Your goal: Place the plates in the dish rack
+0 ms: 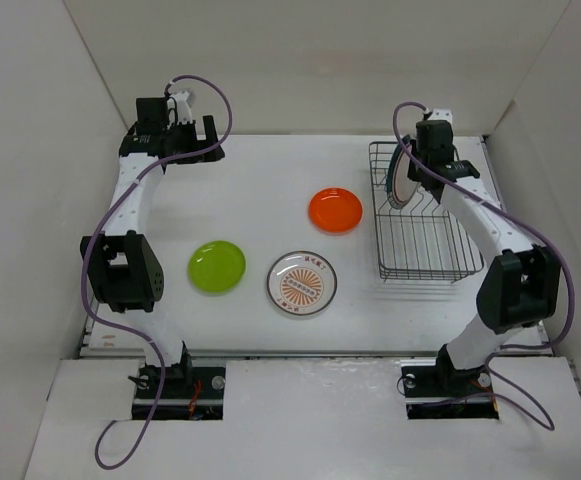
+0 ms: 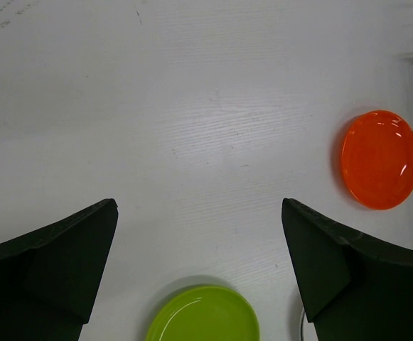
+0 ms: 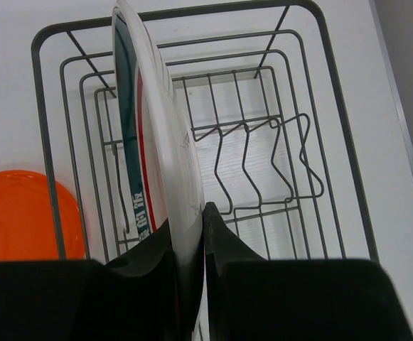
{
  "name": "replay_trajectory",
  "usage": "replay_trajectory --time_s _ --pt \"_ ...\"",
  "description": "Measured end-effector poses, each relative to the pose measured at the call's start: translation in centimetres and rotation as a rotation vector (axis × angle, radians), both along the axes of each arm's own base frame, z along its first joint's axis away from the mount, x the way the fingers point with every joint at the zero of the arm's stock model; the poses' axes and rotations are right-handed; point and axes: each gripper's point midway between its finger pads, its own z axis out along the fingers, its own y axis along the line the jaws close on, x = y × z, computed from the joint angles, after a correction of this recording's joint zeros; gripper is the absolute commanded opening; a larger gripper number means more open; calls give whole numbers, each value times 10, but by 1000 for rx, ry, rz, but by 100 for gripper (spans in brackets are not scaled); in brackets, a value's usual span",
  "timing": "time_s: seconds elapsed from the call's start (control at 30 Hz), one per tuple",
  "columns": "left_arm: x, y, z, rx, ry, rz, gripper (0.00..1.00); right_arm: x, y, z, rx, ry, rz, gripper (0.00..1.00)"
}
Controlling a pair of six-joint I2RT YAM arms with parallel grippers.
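My right gripper (image 3: 188, 217) is shut on the rim of the white plate with the teal band (image 3: 156, 121), holding it on edge inside the black wire dish rack (image 3: 338, 153), near the rack's far end (image 1: 402, 172). The orange plate (image 1: 335, 210) lies flat left of the rack (image 1: 425, 255). Nearer the arms lie the lime green plate (image 1: 217, 266) and the sunburst plate (image 1: 302, 283), both flat. My left gripper (image 2: 199, 234) hangs open high over the table's far left, with the green plate (image 2: 205, 316) below it and the orange plate (image 2: 380, 160) off to its right.
White walls close in the table on the left, back and right. The rack's upright wire dividers (image 3: 259, 167) stand to the right of the held plate. A raised ledge runs along the table's near edge by the arm bases (image 1: 300, 355).
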Motion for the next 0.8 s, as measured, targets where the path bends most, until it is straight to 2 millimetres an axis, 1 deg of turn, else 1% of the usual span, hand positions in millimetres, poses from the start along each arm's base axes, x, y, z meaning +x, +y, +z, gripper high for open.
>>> replay_trajectory --time_s 0.03,0.1,0.17,0.2,0.23,0.3,0.4,0.47,0.57,0.63,0.73,0.8 --pt "0 0 0 1 0 -1 100 2 1 -3 2 1 2 25" --pt "0 -1 0 -1 -1 -9 100 6 2 -9 0 9 5 27" --pt "-1 -3 1 -5 -3 -24 100 10 3 -18 -2 21 5 34" --pt "-1 -4 1 -6 -4 -30 100 11 3 -20 -3 25 6 40" --pt "-2 -5 1 -9 -6 -39 100 13 4 -27 -5 37 9 54" --pt "-3 -8 1 -17 -7 -61 100 14 4 -33 -10 52 12 67" --pt "-7 -15 -2 -34 -1 -100 100 15 4 -34 -13 55 13 80" --pt "-9 -19 -2 -44 2 -125 100 16 4 -30 -14 46 12 100" --pt "-12 -27 -1 -58 -2 -160 100 14 1 -19 -29 27 3 100" --pt "-14 -35 -1 -67 -2 -188 100 11 -1 -3 -36 -3 -10 100" --pt "-16 -55 -4 -85 10 -249 100 0 -1 33 -31 -79 -19 100" --pt "-16 -77 -11 -101 31 -318 100 -9 1 63 -5 -151 -6 100"
